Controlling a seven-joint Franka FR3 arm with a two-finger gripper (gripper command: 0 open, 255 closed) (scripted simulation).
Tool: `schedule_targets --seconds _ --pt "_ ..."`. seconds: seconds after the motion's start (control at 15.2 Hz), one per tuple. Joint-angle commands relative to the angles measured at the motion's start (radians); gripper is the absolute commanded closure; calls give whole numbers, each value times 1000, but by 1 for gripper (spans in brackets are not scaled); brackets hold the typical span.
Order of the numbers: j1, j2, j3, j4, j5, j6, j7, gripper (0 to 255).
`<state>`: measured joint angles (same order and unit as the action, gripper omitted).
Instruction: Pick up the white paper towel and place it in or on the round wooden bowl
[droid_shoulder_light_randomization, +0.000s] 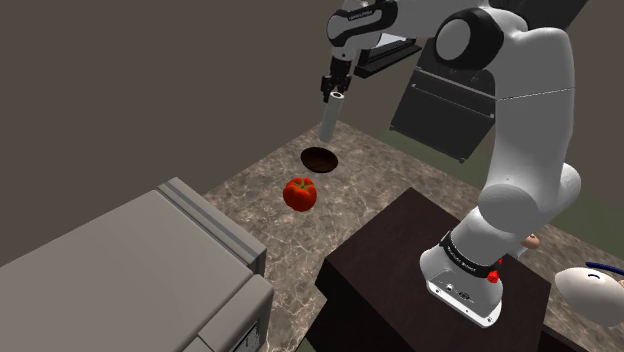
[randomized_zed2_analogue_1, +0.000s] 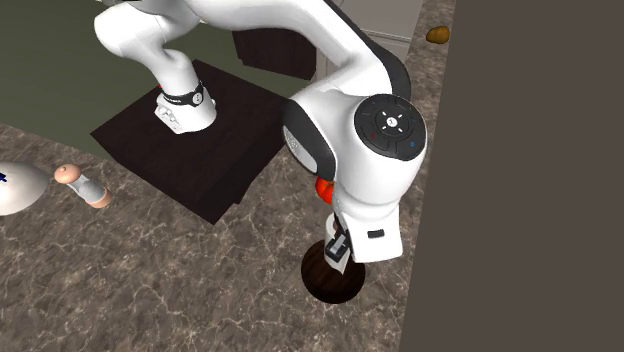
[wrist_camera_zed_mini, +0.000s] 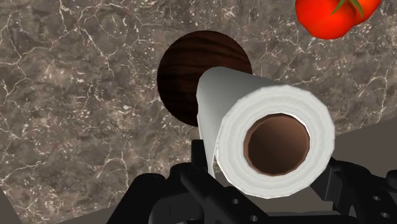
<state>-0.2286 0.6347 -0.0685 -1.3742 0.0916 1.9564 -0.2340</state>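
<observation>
Paper towel roll, white with brown core, sits clamped in the jaws.

**Second exterior view.** The arm hides nearly all of the tomato just beyond the bowl, and most of the hand above the bowl. A brown thing far beyond the bowl is too small to name. A white dome, well apart from the bowl, is cut by the picture's edge.

**Wrist view.** The roll covers the part of the bowl's rim nearest the hand, and much of the hand itself. The tomato near the bowl is cut by the edge.
</observation>
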Motion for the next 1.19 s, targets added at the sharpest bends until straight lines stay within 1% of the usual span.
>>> schedule_targets --seconds 0.0,1.12 --pt "-1 8 0 -13 1 21 -2 255" --pt "-3 117 7 -67 12 184 -14 255"
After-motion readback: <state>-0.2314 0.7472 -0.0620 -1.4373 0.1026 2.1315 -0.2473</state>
